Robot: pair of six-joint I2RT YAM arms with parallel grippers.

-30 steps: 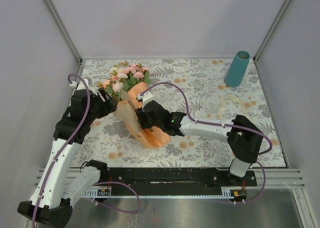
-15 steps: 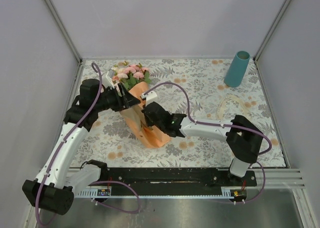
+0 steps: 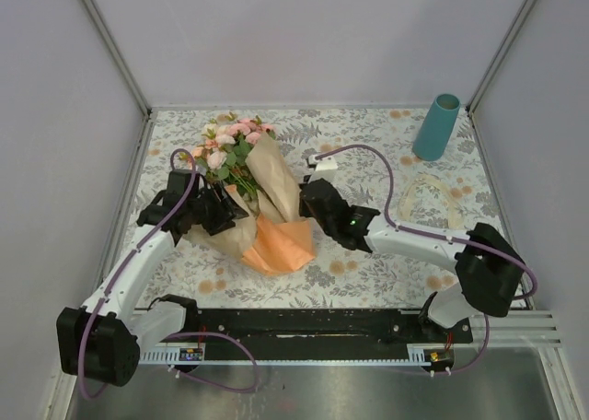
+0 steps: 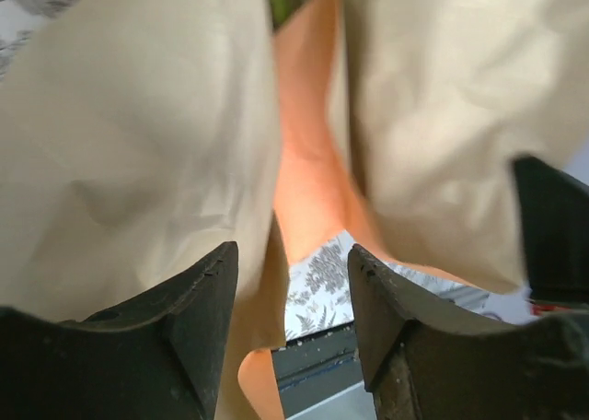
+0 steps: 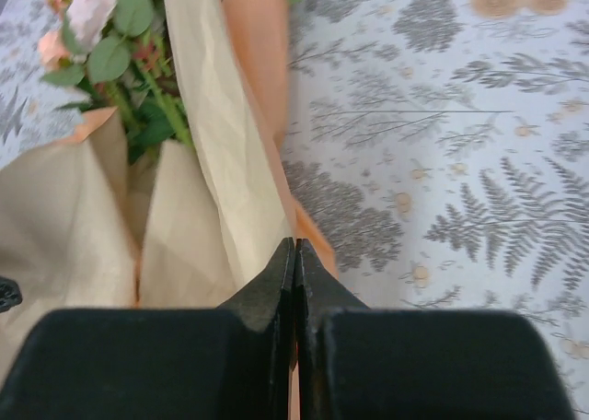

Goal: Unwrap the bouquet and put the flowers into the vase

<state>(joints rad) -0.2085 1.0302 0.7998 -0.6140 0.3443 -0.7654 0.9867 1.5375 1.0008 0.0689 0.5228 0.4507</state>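
Two end effectors flank the bouquet [image 3: 241,167], which lies left of centre on the counter [image 3: 368,153] with its heads toward the far wall. From above, your left end effector [image 3: 224,213] is pressed in against the paper wrap [image 3: 279,245] and you cannot see its fingers. Only the left wrist camera shows them standing apart. Tan paper spreads ahead of them and one edge dips into the gap, with nothing clearly pinched. The flowers [image 3: 230,144] show pink and peach with green leaves from overhead and also at the top left of the right wrist view; the left wrist camera sees almost none, and the stems are partly hidden inside the paper. Your right end effector [image 3: 306,195] sits just right of the wrap, and its wrist camera shows the fingers pressed fully together on a raised flap of that paper. The vase [image 3: 435,127] stands upright in the far right corner, well apart, seen only from above. Near it lies a pale looped thing [image 3: 425,194], too faint to name. A fern-and-flower cloth covers the counter, and plain pale walls close three sides.
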